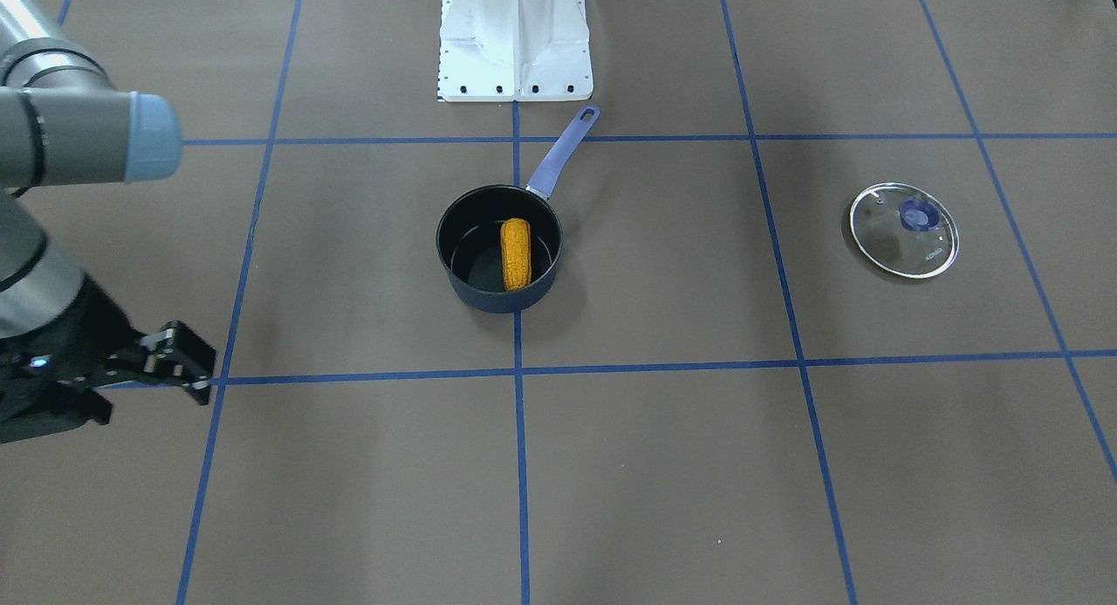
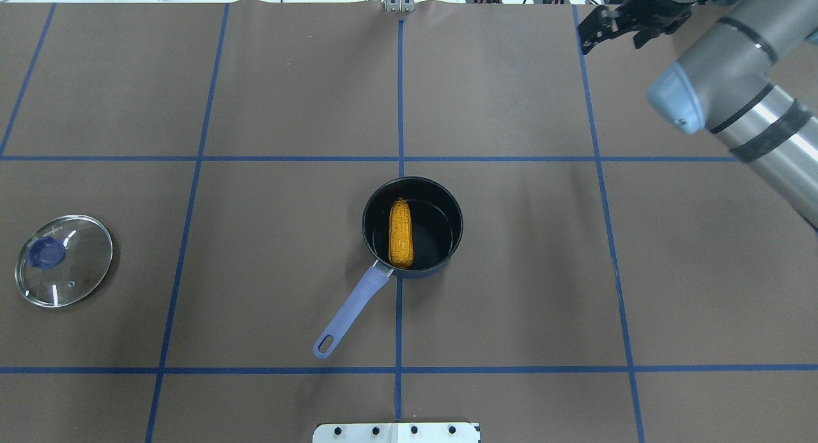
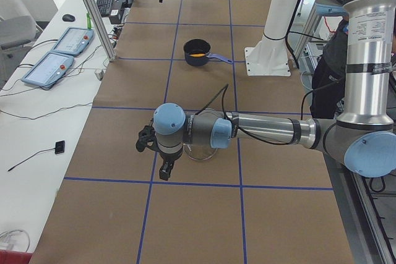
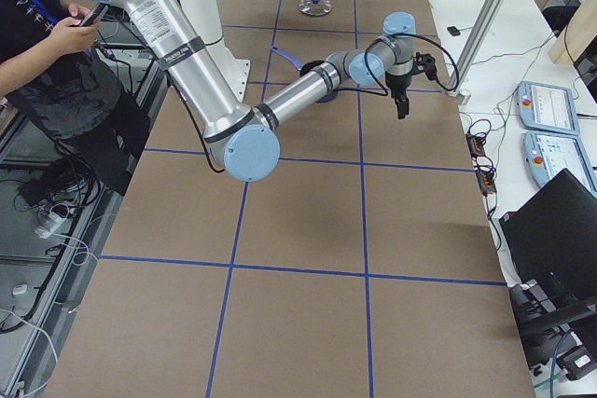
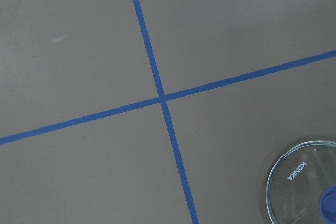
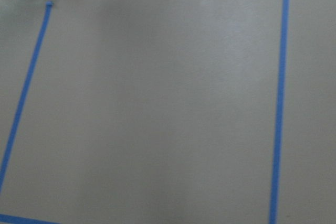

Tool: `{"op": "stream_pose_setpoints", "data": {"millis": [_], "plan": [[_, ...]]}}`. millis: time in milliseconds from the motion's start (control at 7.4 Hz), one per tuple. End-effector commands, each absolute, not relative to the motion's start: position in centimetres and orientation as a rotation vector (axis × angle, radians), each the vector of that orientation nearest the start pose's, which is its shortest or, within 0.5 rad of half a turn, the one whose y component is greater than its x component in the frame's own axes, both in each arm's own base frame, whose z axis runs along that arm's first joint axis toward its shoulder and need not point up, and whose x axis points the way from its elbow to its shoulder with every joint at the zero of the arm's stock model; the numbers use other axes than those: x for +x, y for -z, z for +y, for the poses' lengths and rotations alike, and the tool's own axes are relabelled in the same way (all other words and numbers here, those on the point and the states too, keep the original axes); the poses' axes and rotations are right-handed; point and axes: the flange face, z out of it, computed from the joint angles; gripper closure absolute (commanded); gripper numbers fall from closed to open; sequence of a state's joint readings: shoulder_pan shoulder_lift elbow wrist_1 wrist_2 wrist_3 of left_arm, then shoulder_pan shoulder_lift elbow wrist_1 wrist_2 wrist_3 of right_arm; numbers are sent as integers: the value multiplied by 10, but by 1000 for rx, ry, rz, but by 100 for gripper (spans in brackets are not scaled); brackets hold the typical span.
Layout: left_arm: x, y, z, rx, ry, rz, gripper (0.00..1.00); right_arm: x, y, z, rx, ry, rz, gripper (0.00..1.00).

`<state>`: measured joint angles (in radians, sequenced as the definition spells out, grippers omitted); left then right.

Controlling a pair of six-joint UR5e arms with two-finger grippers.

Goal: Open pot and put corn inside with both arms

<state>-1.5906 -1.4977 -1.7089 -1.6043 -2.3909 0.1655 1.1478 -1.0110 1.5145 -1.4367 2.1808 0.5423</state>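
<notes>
The dark blue pot (image 1: 502,301) stands open at the table's centre, its lilac handle (image 2: 348,315) pointing toward the robot. The orange-yellow corn (image 1: 516,254) lies inside it, also seen from overhead (image 2: 401,233). The glass lid (image 2: 63,260) with its blue knob lies flat on the table far to the robot's left, and shows in the left wrist view (image 5: 304,187). My right gripper (image 2: 610,39) is open and empty, far from the pot at the table's far right. My left gripper (image 3: 164,169) hangs above the table beside the lid; I cannot tell whether it is open or closed.
The white pedestal base (image 1: 515,37) stands behind the pot on the robot's side. Blue tape lines grid the brown table. A person (image 4: 47,34) stands by the robot. Control tablets (image 3: 62,47) lie on a side bench.
</notes>
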Motion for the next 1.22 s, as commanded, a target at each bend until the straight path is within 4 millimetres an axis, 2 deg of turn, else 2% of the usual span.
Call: {"op": "stream_pose_setpoints", "data": {"millis": [0,135,270,405,541,676,811,1081], "plan": [[-71,-642,-430,106,-147,810,2,-96,-435,-676,245,165,-798,0],[-70,-641,-435,102,-148,806,2,-59,-482,-660,220,203,-767,0],[-66,-638,-438,105,-158,806,2,-24,-535,-633,184,220,-745,0],[-64,-639,-438,99,-162,804,2,21,-593,-589,158,205,-730,0],[-66,-639,-441,103,-165,774,2,43,-627,-548,129,179,-727,0],[-66,-637,-442,105,-166,771,2,56,-653,-519,90,141,-726,0],[-66,-636,-442,110,-168,770,2,59,-668,-500,65,126,-727,0],[-66,-639,-437,108,-167,772,2,62,-685,-486,34,106,-722,0]]}}
